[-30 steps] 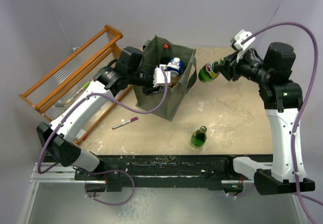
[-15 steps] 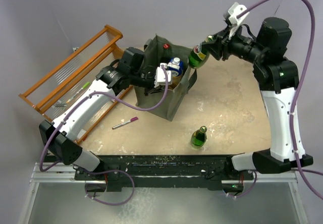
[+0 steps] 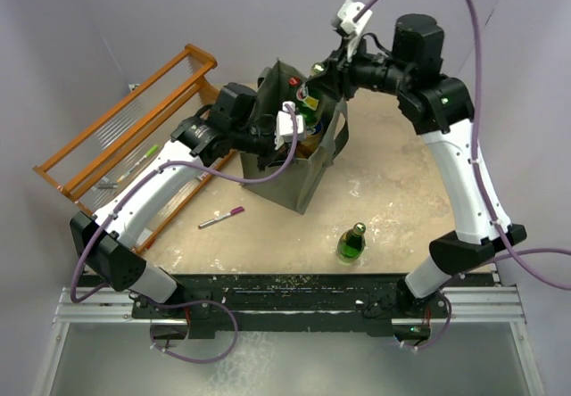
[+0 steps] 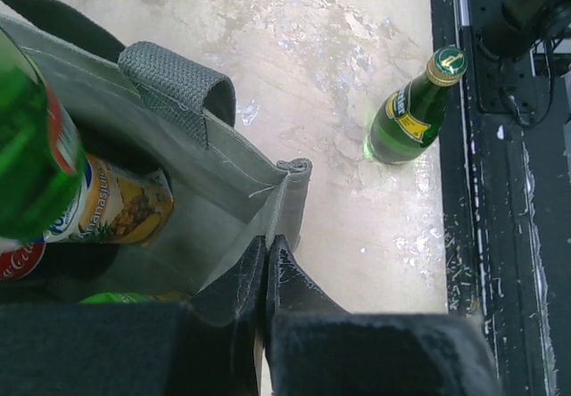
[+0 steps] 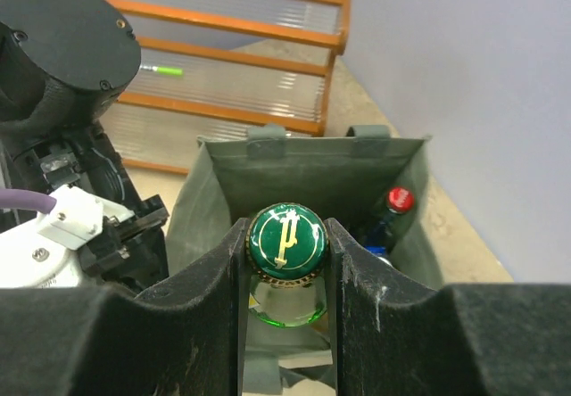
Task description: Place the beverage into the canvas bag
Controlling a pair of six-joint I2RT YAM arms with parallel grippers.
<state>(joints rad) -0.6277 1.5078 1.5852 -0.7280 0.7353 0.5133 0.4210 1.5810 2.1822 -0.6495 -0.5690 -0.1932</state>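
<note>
The canvas bag [image 3: 294, 182] stands mid-table, its mouth facing up. My right gripper [image 3: 315, 86] is shut on the neck of a green glass bottle, the beverage [image 3: 306, 107], which hangs upright over the bag's mouth. In the right wrist view its green cap [image 5: 287, 237] sits clamped between the fingers [image 5: 214, 280], with the bag [image 5: 303, 173] directly below. My left gripper [image 4: 266, 244] is shut on the bag's near wall [image 4: 223, 182] at the rim. The held bottle [image 4: 25, 146] shows at the left of that view, inside the mouth.
Inside the bag lie a pineapple-print can [image 4: 120, 204] and a red-capped cola bottle [image 5: 399, 200]. A second green bottle [image 3: 351, 243] stands on the table near the front edge. An orange wooden rack [image 3: 125, 128] lies at the left, with a pink pen [image 3: 223, 218] beside it.
The right arm swung left and carried the green bottle from over the open table to above the bag's mouth. The left gripper closed on the bag's rim.
</note>
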